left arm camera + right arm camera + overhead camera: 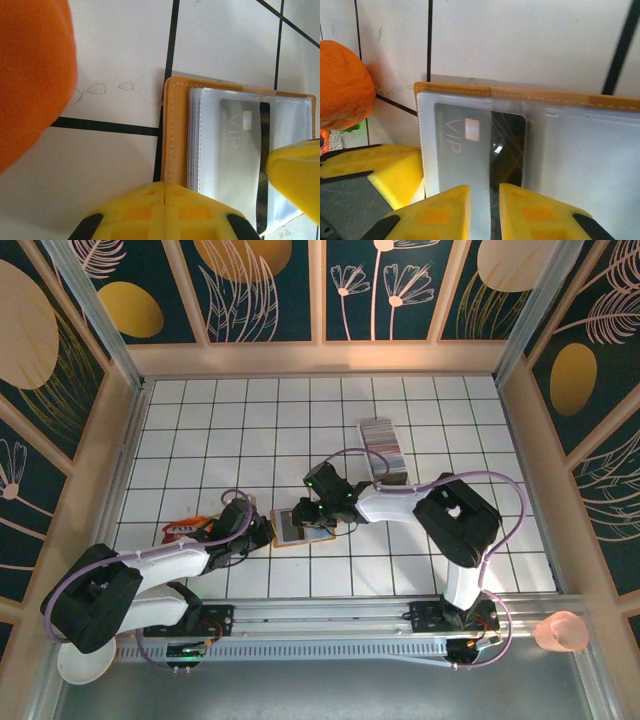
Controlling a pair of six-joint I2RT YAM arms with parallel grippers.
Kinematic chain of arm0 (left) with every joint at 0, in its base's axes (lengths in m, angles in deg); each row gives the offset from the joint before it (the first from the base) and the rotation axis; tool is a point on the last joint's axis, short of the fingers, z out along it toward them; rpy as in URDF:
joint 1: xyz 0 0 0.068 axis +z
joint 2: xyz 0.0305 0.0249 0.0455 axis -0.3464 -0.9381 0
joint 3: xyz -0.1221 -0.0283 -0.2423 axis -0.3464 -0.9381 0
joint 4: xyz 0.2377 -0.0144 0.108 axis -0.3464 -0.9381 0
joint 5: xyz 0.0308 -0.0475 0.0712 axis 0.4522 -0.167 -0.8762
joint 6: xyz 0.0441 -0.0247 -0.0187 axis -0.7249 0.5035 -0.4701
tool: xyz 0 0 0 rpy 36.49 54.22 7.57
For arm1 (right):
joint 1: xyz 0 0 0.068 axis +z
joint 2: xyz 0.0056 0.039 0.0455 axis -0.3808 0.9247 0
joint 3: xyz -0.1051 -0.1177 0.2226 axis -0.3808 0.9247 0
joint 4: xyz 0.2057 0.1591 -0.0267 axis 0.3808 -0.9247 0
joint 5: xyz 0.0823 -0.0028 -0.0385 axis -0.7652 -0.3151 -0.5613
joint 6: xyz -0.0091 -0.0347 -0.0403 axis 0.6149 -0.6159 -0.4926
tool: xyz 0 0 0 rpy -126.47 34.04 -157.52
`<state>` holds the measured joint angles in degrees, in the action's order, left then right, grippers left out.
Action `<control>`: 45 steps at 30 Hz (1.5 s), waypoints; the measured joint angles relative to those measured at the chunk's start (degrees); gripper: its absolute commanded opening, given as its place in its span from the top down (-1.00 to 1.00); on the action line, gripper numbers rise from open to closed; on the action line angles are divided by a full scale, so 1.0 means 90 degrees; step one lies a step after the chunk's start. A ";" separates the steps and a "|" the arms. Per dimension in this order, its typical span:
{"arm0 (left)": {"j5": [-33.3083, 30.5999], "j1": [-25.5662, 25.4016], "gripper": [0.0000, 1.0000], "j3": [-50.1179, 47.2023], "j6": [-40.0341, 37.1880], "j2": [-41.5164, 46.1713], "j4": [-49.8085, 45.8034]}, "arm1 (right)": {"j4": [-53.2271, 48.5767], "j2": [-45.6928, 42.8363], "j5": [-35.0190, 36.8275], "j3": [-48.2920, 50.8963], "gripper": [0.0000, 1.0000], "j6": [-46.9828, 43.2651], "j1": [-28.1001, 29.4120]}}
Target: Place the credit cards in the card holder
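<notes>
Credit card (465, 150), the grey VIP one, lies in a clear sleeve (580, 150) of the open card holder (530, 94), low centre in the overhead view. My right gripper (485, 210) stands over its lower end, fingers (445, 210) slightly parted, gripping nothing I can see; my left gripper (165, 200) is closed at the holder's edge. I should push straight along the card, with the holder pinned flat. Its long axis runs up the right wrist frame, short edge towards the stitched border.

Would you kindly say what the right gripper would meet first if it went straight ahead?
Probably the grey VIP card in the card holder, just ahead of the right gripper.
</notes>
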<state>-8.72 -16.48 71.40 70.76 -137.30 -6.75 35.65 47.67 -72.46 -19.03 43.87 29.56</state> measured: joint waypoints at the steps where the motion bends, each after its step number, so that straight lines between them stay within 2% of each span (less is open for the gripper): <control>1: 0.0000 -0.0002 0.94 0.0000 0.0000 0.0000 -0.0002 | -0.0041 0.0053 0.0012 -0.0056 0.52 0.0000 0.0022; 12: 0.0000 0.0000 0.94 -0.0010 0.0000 0.0002 0.0002 | -0.0126 0.0083 0.0141 -0.0194 0.45 -0.0044 0.0189; 24: 0.0019 0.0000 0.94 -0.0027 0.0000 0.0032 0.0002 | -0.0408 -0.0194 0.0658 -0.0112 0.44 -0.0044 0.0219; 45: 0.0017 0.0000 0.94 -0.0036 -0.0022 0.0039 0.0000 | -0.0483 0.0175 0.0627 -0.0367 0.44 -0.0046 0.0333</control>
<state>-8.57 -16.48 71.07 70.56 -136.95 -6.75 31.30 49.24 -66.82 -22.33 43.45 32.56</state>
